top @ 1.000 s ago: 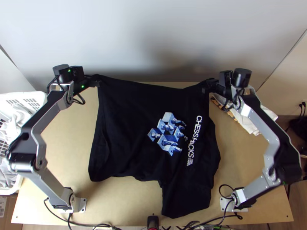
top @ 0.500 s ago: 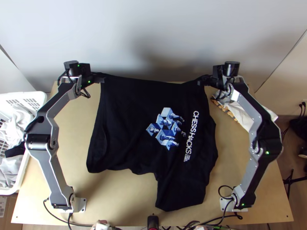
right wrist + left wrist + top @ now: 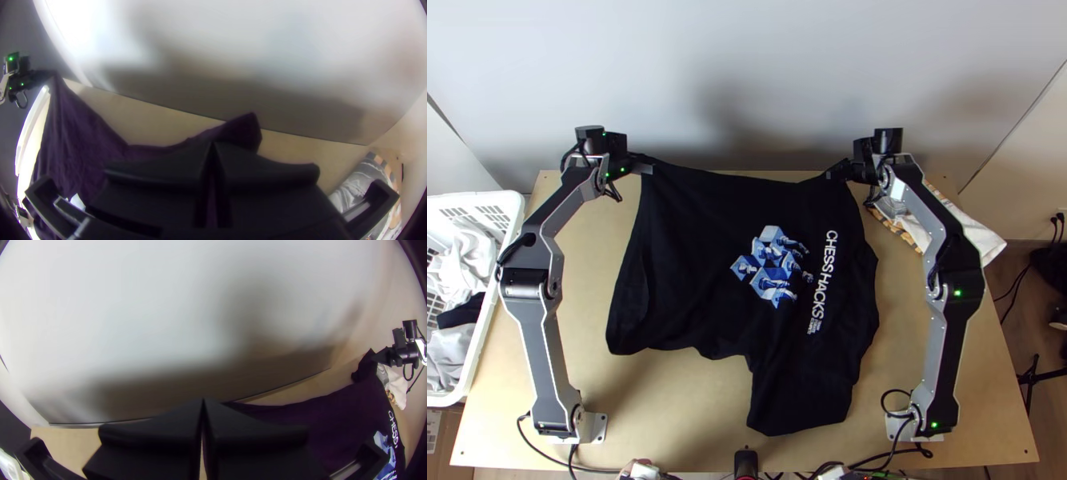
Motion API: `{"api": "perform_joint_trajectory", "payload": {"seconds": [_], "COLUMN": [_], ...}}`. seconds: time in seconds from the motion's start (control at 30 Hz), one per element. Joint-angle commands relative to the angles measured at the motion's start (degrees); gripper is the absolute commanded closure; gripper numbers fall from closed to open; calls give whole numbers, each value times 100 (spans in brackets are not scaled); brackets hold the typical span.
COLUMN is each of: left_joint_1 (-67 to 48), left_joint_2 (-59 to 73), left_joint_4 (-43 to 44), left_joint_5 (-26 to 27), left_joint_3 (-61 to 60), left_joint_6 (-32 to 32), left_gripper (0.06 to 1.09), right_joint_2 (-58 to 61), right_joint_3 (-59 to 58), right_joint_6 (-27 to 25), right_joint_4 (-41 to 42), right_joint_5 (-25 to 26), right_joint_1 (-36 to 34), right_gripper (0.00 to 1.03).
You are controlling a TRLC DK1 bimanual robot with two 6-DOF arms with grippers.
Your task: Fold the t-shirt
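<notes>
While both grippers work at its far edge, the t-shirt (image 3: 691,264) lies face up across the middle of the table (image 3: 587,272), its near part on the wood. The left gripper (image 3: 641,166) is clenched on one far corner, the right gripper (image 3: 837,170) on the other; the edge between them sags slightly. Spreading before the first fold appears to be the step in hand. It is best done by keeping the two corners level, drawing them gently apart until the sag goes, then lowering both together; uneven tension would probably skew the body and bunch the near flap (image 3: 799,404), presumably a sleeve. The top view gives the whole outline and printed design (image 3: 773,268). By contrast, the right wrist view resolves a peak of cloth (image 3: 244,129) standing beyond the fingertips, a detail of the grasp that the top view leaves unsettled.
</notes>
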Motion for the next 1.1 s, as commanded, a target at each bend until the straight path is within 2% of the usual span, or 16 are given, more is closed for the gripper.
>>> {"api": "perform_joint_trajectory", "payload": {"seconds": [0.0,0.17,0.3,0.57,1.07], "left_joint_1": [-30,-56,-48,32,128], "left_joint_2": [47,3,-32,-462,-1754], "left_joint_4": [-199,-603,-753,-753,-1043], "left_joint_5": [-29,-29,-12,138,867], "left_joint_3": [116,125,98,-218,-2029], "left_joint_6": [197,690,628,619,1076], "left_gripper": [105,105,105,105,105], "right_joint_2": [134,-68,-192,-1185,-2863], "right_joint_3": [374,269,40,-680,-2350], "right_joint_6": [-62,-114,-220,-220,-492], "right_joint_4": [-403,-588,-737,-737,-1036], "right_joint_5": [0,0,0,0,-123], "right_joint_1": [40,-22,-66,-57,110], "right_gripper": [100,100,100,100,100]}}
